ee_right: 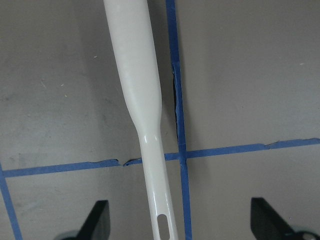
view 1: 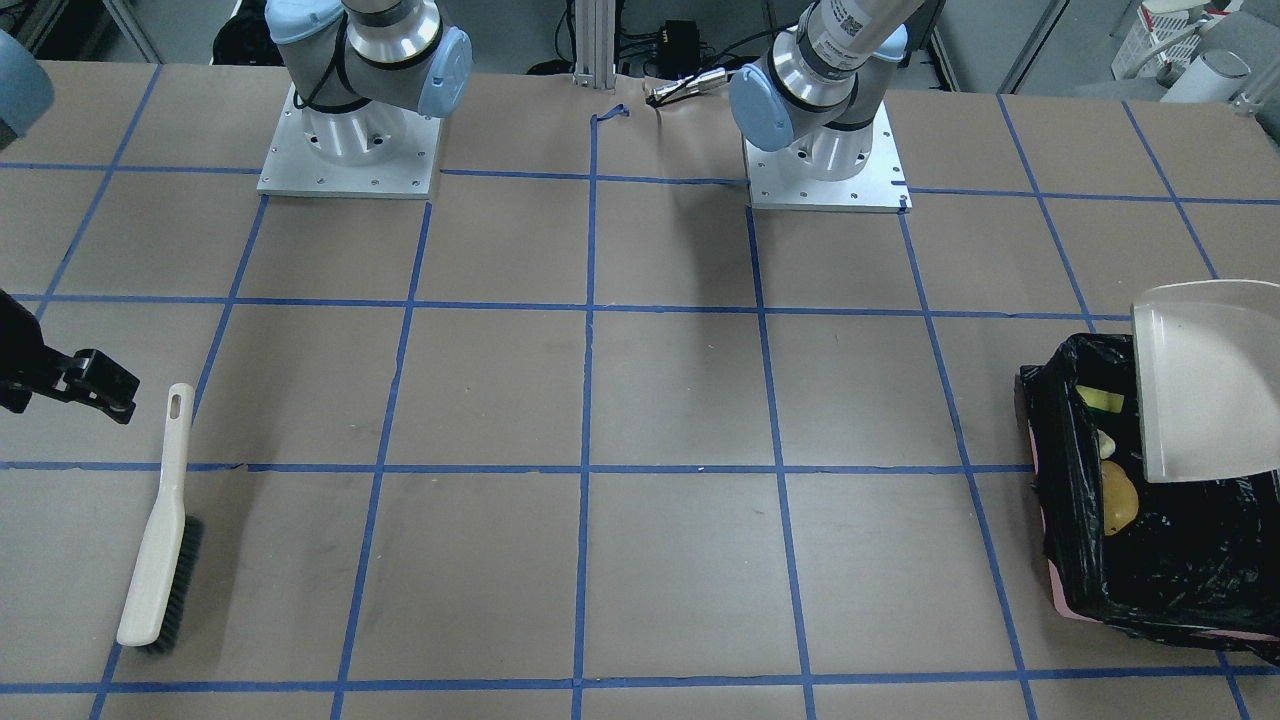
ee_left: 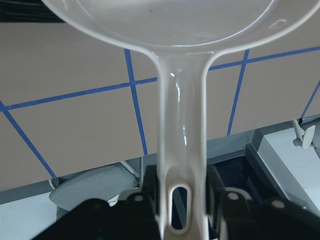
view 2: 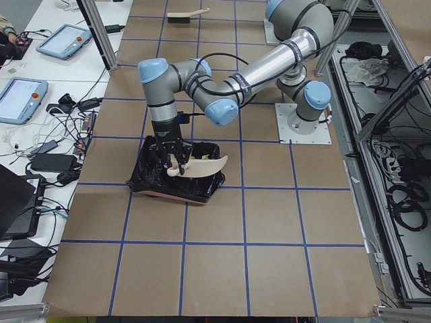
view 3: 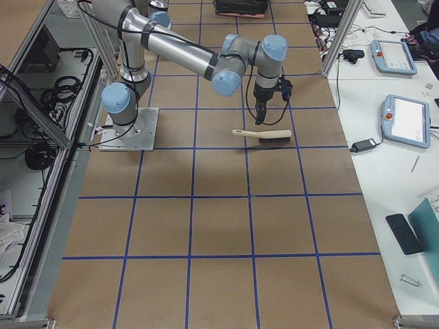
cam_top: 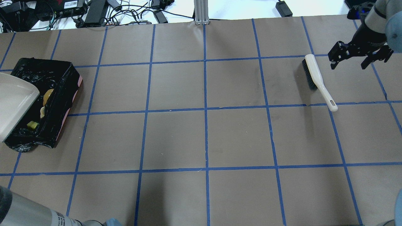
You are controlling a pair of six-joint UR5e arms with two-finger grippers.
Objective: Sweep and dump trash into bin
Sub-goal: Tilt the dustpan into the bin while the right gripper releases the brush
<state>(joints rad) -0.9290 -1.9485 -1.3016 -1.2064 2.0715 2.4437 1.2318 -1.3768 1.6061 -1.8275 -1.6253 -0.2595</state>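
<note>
The bin (cam_top: 62,81), lined with a black bag, stands at the table's far left end. Inside lie the yellow-orange lump (cam_top: 48,95), the cream wedge (cam_top: 42,111) and the sponge piece (cam_top: 32,125); all three also show in the front view, lump (view 1: 1118,497), wedge (view 1: 1106,443), sponge (view 1: 1100,399). My left gripper (ee_left: 182,200) is shut on the handle of the cream dustpan (cam_top: 15,103), held tilted over the bin. My right gripper (cam_top: 349,64) is open and empty high above the handle of the cream brush (cam_top: 317,80), which lies flat on the table.
Both arm bases (view 1: 350,150) stand at the table's robot side. Cables and power supplies (cam_top: 94,9) lie beyond the far edge. Blue tape lines grid the brown table (cam_top: 204,138).
</note>
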